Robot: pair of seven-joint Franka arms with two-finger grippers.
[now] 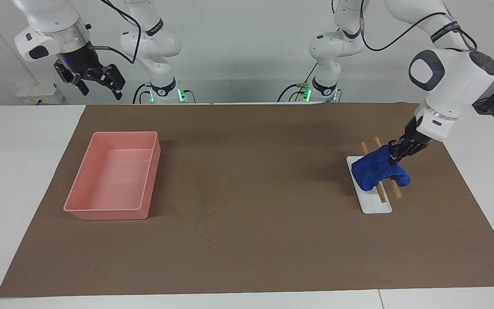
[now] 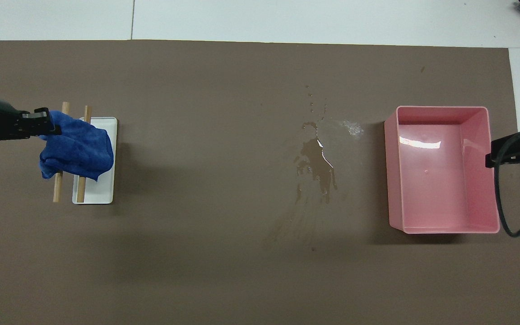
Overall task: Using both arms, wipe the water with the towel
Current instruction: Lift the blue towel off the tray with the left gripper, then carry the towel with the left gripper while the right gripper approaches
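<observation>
The deep-blue fluffy towel hangs bunched over the white stand with two wooden sticks, at the left arm's end of the mat. My left gripper is shut on the towel's upper corner and has pulled it up off the sticks on one side. A puddle of water shines on the brown mat between the stand and the pink tray. My right gripper waits open, raised over the table edge near the tray; only its black tip shows in the overhead view.
A pink tray sits on the mat toward the right arm's end. Small droplets lie beside the puddle, close to the tray. The brown mat covers most of the white table.
</observation>
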